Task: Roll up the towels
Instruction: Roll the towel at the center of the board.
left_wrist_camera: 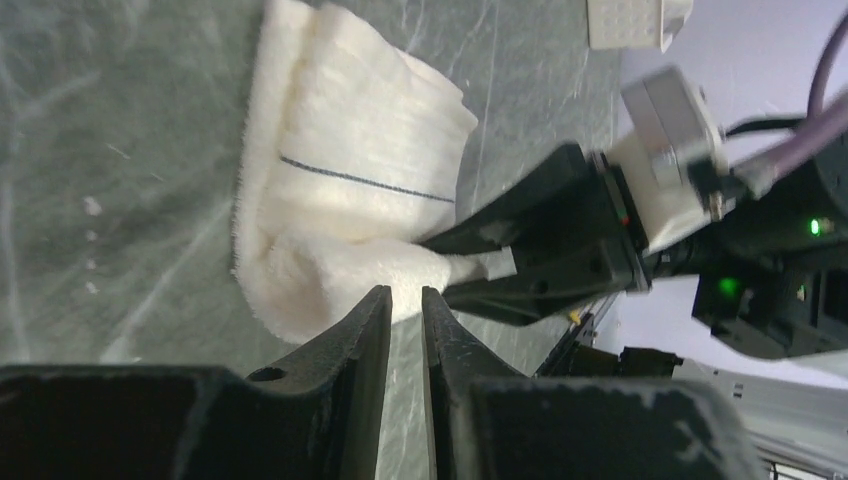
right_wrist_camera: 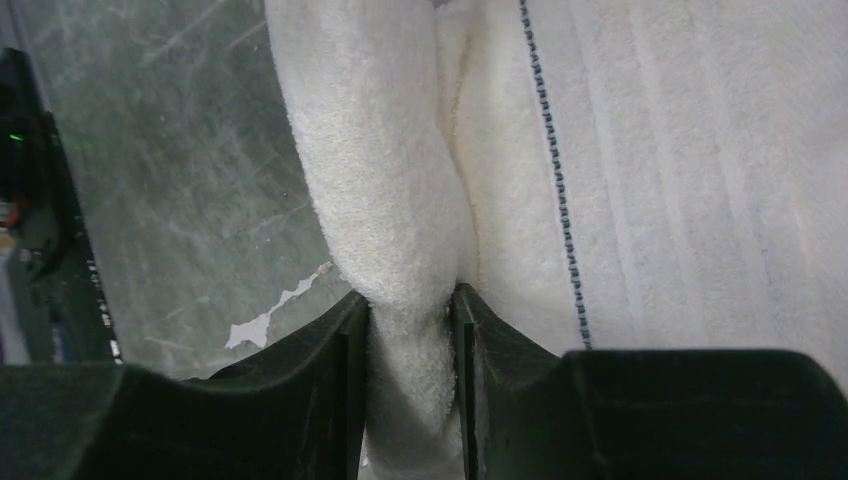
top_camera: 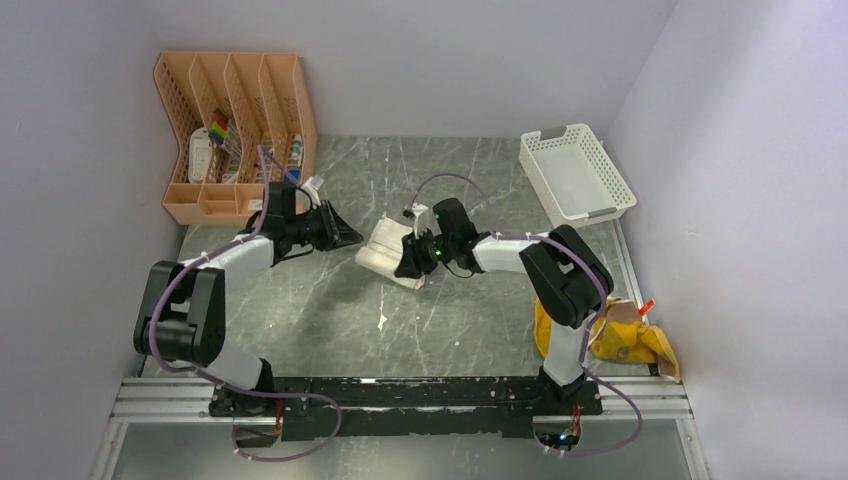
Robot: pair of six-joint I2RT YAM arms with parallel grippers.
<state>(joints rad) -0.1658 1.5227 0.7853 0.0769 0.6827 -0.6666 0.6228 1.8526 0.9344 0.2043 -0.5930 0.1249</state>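
Note:
A cream-white towel (top_camera: 385, 250) with a thin dark stitched line lies partly rolled in the middle of the table. My right gripper (top_camera: 408, 262) is shut on a thick fold of it (right_wrist_camera: 400, 200); the cloth fills the gap between its jaws (right_wrist_camera: 410, 305). My left gripper (top_camera: 350, 238) hovers just left of the towel (left_wrist_camera: 350, 150). Its jaws (left_wrist_camera: 405, 295) stand a narrow slit apart with only table showing between them. A mustard-yellow towel (top_camera: 625, 340) lies crumpled at the right edge, behind the right arm.
A white mesh basket (top_camera: 575, 175) stands at the back right. At the back left is an orange file organizer (top_camera: 235, 130) holding small items. Grey walls close in on three sides. The arms' mounting rail (top_camera: 400, 395) runs along the near edge.

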